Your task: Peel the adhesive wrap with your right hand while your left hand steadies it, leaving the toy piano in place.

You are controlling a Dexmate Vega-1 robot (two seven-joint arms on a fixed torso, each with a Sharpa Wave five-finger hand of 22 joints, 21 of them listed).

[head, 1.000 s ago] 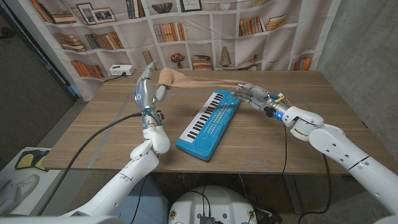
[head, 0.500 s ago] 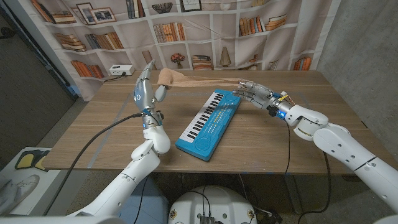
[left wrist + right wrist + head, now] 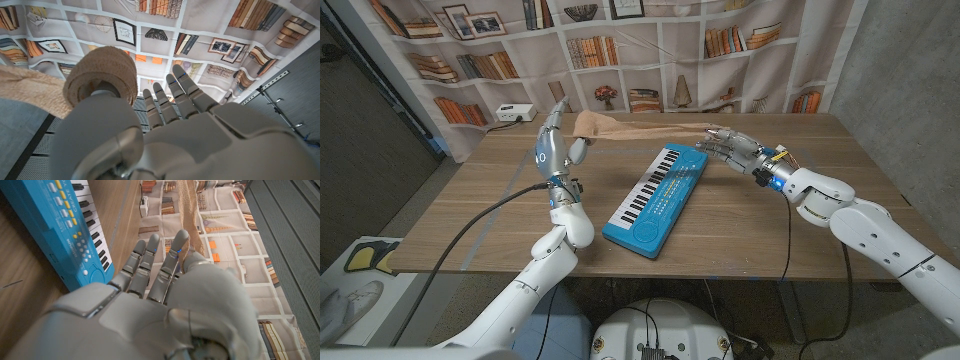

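My left hand (image 3: 553, 143) is raised above the table's back left, and the tan adhesive wrap roll (image 3: 587, 123) sits against its thumb (image 3: 95, 135), fingers (image 3: 172, 100) stretched up beside it. The roll (image 3: 101, 80) shows its hollow core. A loose strip (image 3: 655, 134) runs from it across to my right hand (image 3: 732, 148), which pinches the strip's end (image 3: 187, 215) between thumb and fingertips (image 3: 176, 245). The blue toy piano (image 3: 656, 199) lies diagonally on the table, below the strip; its far end (image 3: 60, 225) is just beside my right hand (image 3: 150, 310).
A white power strip (image 3: 515, 112) sits at the table's back left corner. A black cable (image 3: 485, 215) crosses the wooden table (image 3: 750, 230) on the left side. A bookshelf-printed backdrop (image 3: 650, 40) hangs behind the table.
My right hand has drifted a little to the right with the strip's end, drawing the strip slightly longer. The left hand, roll and piano have stayed put.
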